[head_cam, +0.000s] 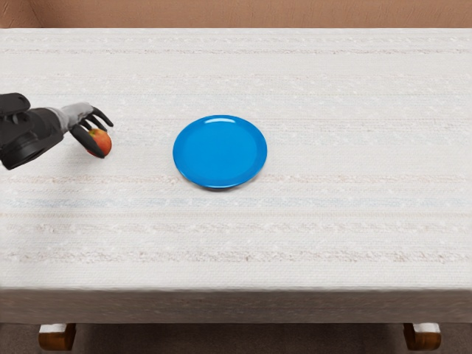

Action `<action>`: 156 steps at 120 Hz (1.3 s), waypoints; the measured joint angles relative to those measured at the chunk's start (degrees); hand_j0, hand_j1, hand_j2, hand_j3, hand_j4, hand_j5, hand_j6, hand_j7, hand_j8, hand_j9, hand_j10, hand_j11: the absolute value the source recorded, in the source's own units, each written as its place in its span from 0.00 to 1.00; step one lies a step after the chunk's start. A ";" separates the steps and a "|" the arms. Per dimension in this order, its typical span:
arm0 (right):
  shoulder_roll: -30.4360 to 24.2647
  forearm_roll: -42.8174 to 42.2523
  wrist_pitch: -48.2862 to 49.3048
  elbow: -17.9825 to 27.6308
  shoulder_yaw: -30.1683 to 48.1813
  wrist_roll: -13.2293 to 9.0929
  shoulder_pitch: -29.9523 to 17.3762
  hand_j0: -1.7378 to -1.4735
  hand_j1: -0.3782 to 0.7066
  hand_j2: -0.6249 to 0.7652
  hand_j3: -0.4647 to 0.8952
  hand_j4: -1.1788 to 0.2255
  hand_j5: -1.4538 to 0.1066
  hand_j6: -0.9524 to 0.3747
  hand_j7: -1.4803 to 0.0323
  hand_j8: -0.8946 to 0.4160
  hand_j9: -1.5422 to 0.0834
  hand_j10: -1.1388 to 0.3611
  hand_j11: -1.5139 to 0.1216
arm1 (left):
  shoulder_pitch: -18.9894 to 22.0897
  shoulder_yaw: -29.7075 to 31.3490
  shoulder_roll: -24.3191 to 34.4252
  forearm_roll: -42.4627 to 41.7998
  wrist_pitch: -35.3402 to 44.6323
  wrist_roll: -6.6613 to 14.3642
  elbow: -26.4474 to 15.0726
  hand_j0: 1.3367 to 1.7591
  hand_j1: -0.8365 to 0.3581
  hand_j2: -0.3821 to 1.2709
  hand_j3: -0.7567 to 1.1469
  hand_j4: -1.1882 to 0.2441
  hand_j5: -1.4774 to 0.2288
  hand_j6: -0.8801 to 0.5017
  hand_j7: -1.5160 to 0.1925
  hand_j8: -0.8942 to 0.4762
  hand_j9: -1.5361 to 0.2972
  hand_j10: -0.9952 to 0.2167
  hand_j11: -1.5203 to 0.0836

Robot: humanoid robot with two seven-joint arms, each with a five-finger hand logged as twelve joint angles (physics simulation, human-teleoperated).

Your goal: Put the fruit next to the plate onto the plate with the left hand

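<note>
The fingers (102, 116) of the left hand (85, 127) are dark and slim, and they're curled round the fruit (101, 141). That's a grasp: the upper fingers arch over the top of it and the thumb hooks in from the underside. The fruit sits right in the crook of those fingers, touching them, with its bare side facing away from the palm. It's small and round, smooth-skinned, orange-red with a yellowish patch. Whether it rests on the table (332, 236) or hangs just clear of it, I can't tell from this angle.

Beyond the fingertips, well apart from them on the far side of the fruit, lies the plate (220, 151). It's a round, glossy blue disc with a shallow raised rim catching a streak of light, and nothing is on it. Behind the fingers the hand turns pale grey at the knuckles, then runs into the bulky black forearm (26, 134) coming in from the left edge.

Under it all is a whitish cloth-like surface, coarse and faintly striped in bands, draped over the front edge, with wooden feet (57, 336) showing below.
</note>
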 joint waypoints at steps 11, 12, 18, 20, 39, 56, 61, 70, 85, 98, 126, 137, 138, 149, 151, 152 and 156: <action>0.00 0.00 0.00 0.00 0.00 0.00 0.00 0.30 0.03 0.45 0.34 0.84 0.93 0.72 0.98 0.68 0.95 0.76 0.93 | 0.70 0.00 -0.12 0.00 0.03 0.08 0.45 0.76 0.52 0.29 0.40 0.50 0.50 0.29 0.53 0.31 0.50 0.43 0.56; 0.00 0.00 0.00 0.00 0.00 0.00 0.00 0.30 0.03 0.45 0.34 0.84 0.93 0.72 0.98 0.68 0.95 0.76 0.93 | 0.74 0.00 -0.12 0.00 0.04 0.09 0.49 0.76 0.51 0.29 0.40 0.50 0.50 0.29 0.52 0.30 0.50 0.43 0.56; 0.00 0.00 -0.02 0.00 0.00 0.00 0.00 0.30 0.03 0.45 0.34 0.84 0.93 0.72 0.98 0.68 0.95 0.76 0.93 | 0.85 -0.01 -0.20 0.01 0.05 0.15 0.70 0.76 0.50 0.29 0.40 0.49 0.49 0.28 0.52 0.30 0.49 0.42 0.55; 0.00 0.00 -0.03 0.00 0.00 0.00 0.00 0.30 0.03 0.45 0.34 0.84 0.93 0.72 0.98 0.68 0.95 0.76 0.93 | 0.87 -0.01 -0.20 0.00 0.06 0.16 0.76 0.76 0.50 0.29 0.40 0.48 0.49 0.28 0.51 0.29 0.49 0.41 0.55; 0.00 0.00 -0.02 0.00 0.00 0.00 0.00 0.30 0.03 0.45 0.34 0.84 0.93 0.72 0.98 0.68 0.95 0.76 0.93 | 1.20 -0.10 -0.64 0.05 0.04 0.20 1.33 0.76 0.49 0.28 0.40 0.46 0.46 0.30 0.48 0.30 0.45 0.39 0.51; 0.00 0.01 -0.01 0.00 0.00 0.00 0.00 0.30 0.03 0.45 0.34 0.84 0.93 0.72 0.98 0.68 0.95 0.76 0.93 | 1.53 -0.09 -1.34 0.10 0.09 0.24 1.88 0.75 0.46 0.32 0.40 0.44 0.45 0.32 0.46 0.32 0.43 0.37 0.49; 0.00 0.01 -0.01 0.00 0.00 0.00 0.00 0.30 0.03 0.45 0.34 0.84 0.93 0.72 0.98 0.68 0.95 0.76 0.93 | 1.66 -0.14 -1.34 0.10 0.08 0.24 2.01 0.75 0.41 0.39 0.40 0.43 0.45 0.34 0.46 0.33 0.43 0.36 0.48; 0.00 0.00 -0.02 0.00 0.00 0.00 0.00 0.30 0.03 0.45 0.34 0.84 0.93 0.72 0.98 0.68 0.95 0.76 0.93 | 1.54 -0.12 -1.34 0.00 0.01 0.25 2.09 0.75 0.42 0.36 0.40 0.43 0.43 0.35 0.45 0.34 0.43 0.36 0.48; 0.00 0.01 -0.02 0.00 0.00 0.00 0.00 0.30 0.03 0.45 0.34 0.84 0.93 0.72 0.98 0.68 0.95 0.76 0.93 | 1.13 -0.19 -1.42 -0.14 -0.04 0.25 2.10 0.75 0.45 0.33 0.40 0.43 0.42 0.34 0.44 0.33 0.42 0.35 0.48; 0.00 0.00 -0.04 0.00 0.00 0.00 0.00 0.30 0.03 0.45 0.34 0.84 0.93 0.72 0.98 0.68 0.95 0.76 0.93 | -0.19 -0.28 -1.43 -0.34 -0.13 0.19 1.77 0.76 0.47 0.30 0.40 0.43 0.42 0.32 0.45 0.31 0.43 0.35 0.48; 0.00 0.00 -0.03 0.00 0.00 0.00 0.00 0.30 0.03 0.45 0.34 0.84 0.93 0.72 0.98 0.68 0.95 0.76 0.93 | -3.21 -0.43 -5.12 -0.58 -0.49 0.20 1.40 0.76 0.47 0.32 0.40 0.44 0.42 0.31 0.45 0.31 0.43 0.35 0.48; 0.00 0.01 -0.02 0.00 0.00 0.00 0.00 0.30 0.03 0.45 0.34 0.84 0.93 0.72 0.98 0.68 0.95 0.76 0.93 | -4.35 -0.39 -6.85 -0.65 -0.60 0.25 1.36 0.76 0.48 0.33 0.40 0.44 0.42 0.29 0.45 0.30 0.43 0.35 0.49; 0.00 0.01 -0.02 0.00 0.00 0.00 0.00 0.30 0.03 0.45 0.34 0.84 0.93 0.72 0.98 0.68 0.95 0.76 0.93 | -4.45 -0.41 -7.02 -0.67 -0.60 0.24 1.35 0.76 0.48 0.33 0.40 0.44 0.42 0.29 0.45 0.30 0.43 0.35 0.49; 0.00 0.00 -0.02 0.00 0.00 0.00 0.00 0.30 0.03 0.45 0.34 0.84 0.93 0.72 0.98 0.68 0.95 0.76 0.93 | -5.46 -0.42 -8.86 -0.96 -0.65 0.26 1.34 0.76 0.48 0.34 0.40 0.44 0.42 0.30 0.45 0.30 0.43 0.35 0.49; 0.00 0.00 -0.02 0.00 0.00 0.00 0.00 0.30 0.03 0.45 0.34 0.84 0.93 0.72 0.98 0.68 0.95 0.76 0.93 | -5.88 -0.36 -9.39 -1.04 -0.66 0.26 1.35 0.76 0.48 0.34 0.40 0.44 0.42 0.29 0.45 0.31 0.43 0.35 0.49; 0.00 0.00 -0.02 0.00 0.00 0.00 0.00 0.30 0.03 0.45 0.34 0.84 0.93 0.72 0.98 0.68 0.95 0.76 0.93 | -6.04 -0.37 -9.61 -1.05 -0.66 0.27 1.35 0.76 0.48 0.34 0.40 0.44 0.42 0.29 0.45 0.31 0.43 0.35 0.49; 0.00 0.00 -0.02 0.00 0.00 0.00 0.00 0.30 0.03 0.45 0.34 0.84 0.93 0.72 0.98 0.68 0.95 0.76 0.93 | -6.22 -0.43 -10.21 -1.11 -0.66 0.27 1.34 0.76 0.47 0.34 0.40 0.44 0.42 0.29 0.45 0.32 0.43 0.35 0.48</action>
